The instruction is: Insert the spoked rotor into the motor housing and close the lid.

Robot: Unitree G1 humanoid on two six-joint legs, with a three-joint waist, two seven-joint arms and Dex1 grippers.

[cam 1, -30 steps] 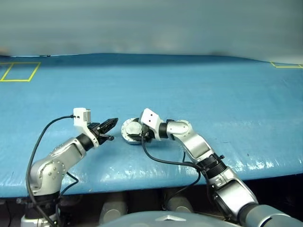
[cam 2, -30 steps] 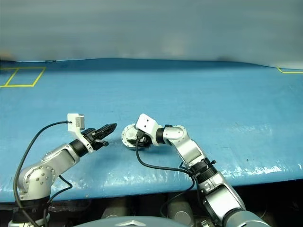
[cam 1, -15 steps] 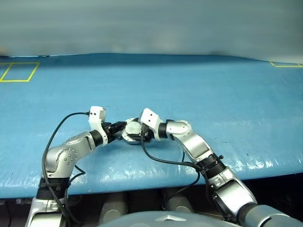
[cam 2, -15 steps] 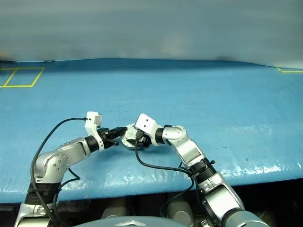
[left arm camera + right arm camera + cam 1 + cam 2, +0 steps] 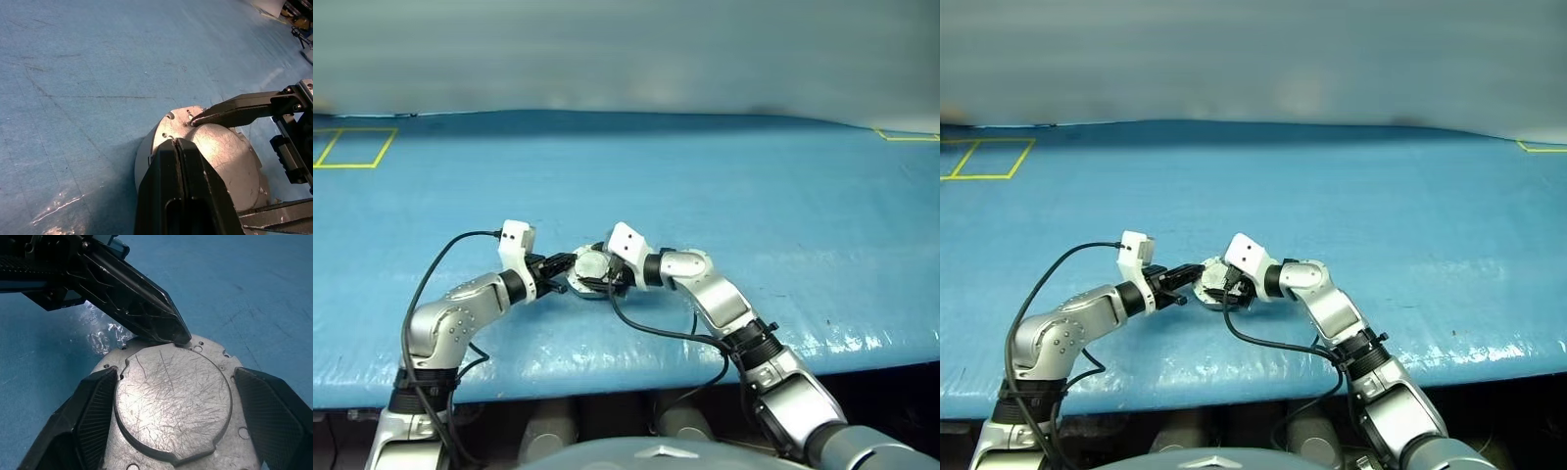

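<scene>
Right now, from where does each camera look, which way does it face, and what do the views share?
Left eye and right eye views: on the head, looking forward and down over the blue table; both arms show, meeting at the lid.
Left wrist view: along the shut left gripper, its tip on the lid's rim; the right gripper's finger shows too.
Right wrist view: along the right gripper, its fingers either side of the lid.
Shared: all views show the closed lid and both grippers.

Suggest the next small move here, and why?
Probably draw just the right claw back. The lid already lies flat, plain face up, on the motor housing. The shut left claw rests its tip on the lid's edge; the right claw straddles it, open.
</scene>
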